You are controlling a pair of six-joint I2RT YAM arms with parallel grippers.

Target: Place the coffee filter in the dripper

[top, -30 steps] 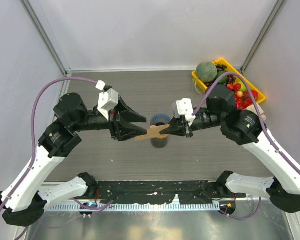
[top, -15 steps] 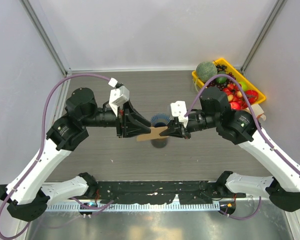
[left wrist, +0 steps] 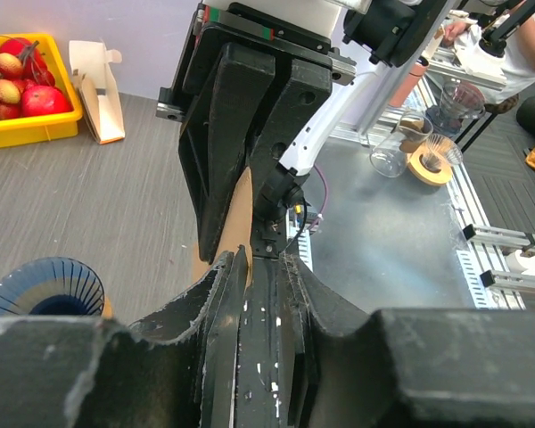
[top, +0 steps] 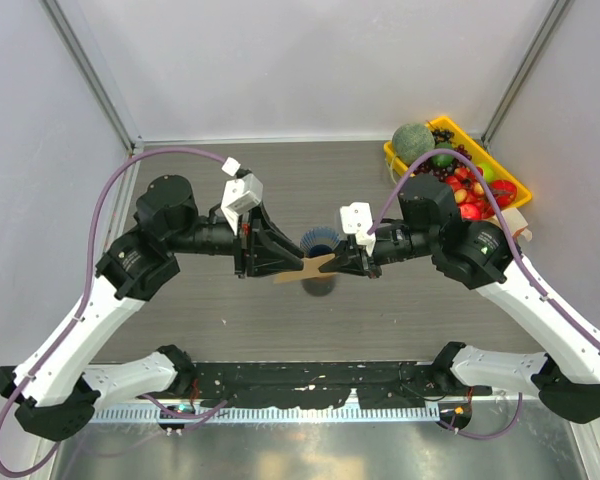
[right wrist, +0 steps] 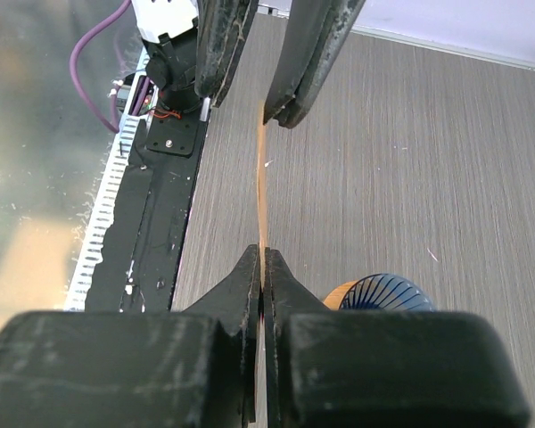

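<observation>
- The coffee filter [top: 306, 268] hung in the air on edge, beside the dripper [top: 321, 239] and not inside it.
- My right gripper [top: 333, 262] was pinched tight on one end of it.
- My left gripper [top: 288, 265] straddled the other end, fingers parted, one tip touching the paper.
- The yellow tray [top: 390, 153], at the far right, held a green melon [top: 412, 140], dark grapes [top: 442, 133] and red fruit [top: 502, 190].

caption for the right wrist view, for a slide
The right gripper pinches the coffee filter edge-on, left gripper open around its far end, dripper at lower right.
</observation>
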